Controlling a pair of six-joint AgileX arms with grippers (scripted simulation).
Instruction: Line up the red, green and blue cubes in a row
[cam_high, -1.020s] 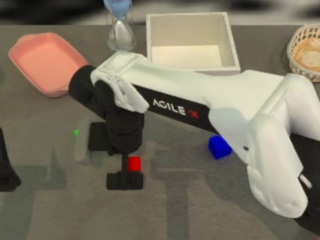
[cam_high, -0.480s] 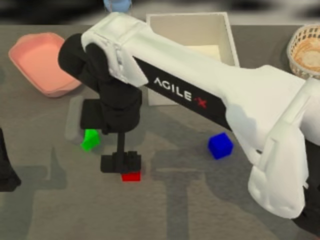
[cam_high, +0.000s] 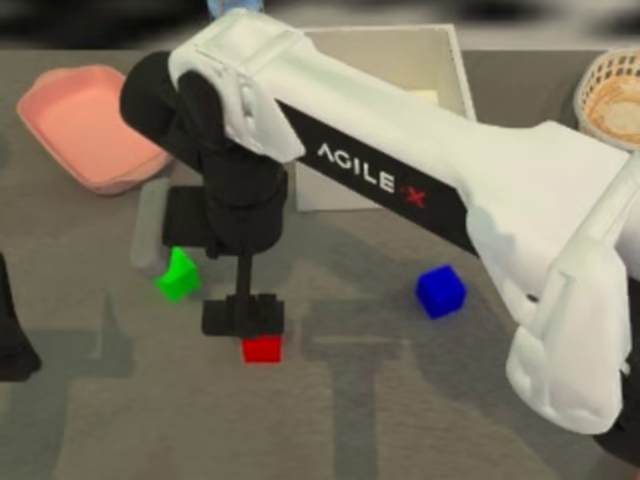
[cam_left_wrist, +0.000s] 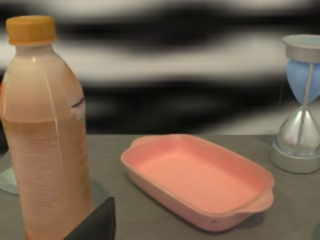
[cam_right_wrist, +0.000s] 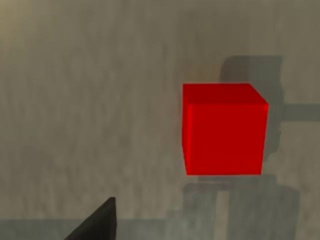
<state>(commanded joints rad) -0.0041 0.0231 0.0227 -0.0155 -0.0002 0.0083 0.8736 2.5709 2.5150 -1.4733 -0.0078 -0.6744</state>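
The red cube lies on the table left of centre. My right gripper hangs open just behind it, not touching; only one dark fingertip shows in the right wrist view. To the left of the red cube, the green cube sits tilted beside the right wrist. The blue cube lies right of centre, under the right arm's span. My left arm is parked at the left edge, its gripper open, one finger in sight.
A pink tray sits at the back left, a white box at the back centre, a wicker basket at the back right. An hourglass and an orange-capped bottle stand near the tray.
My right gripper has let go of the red cube and drawn back from it. The arm's shift has uncovered the green cube. The blue cube has not moved.
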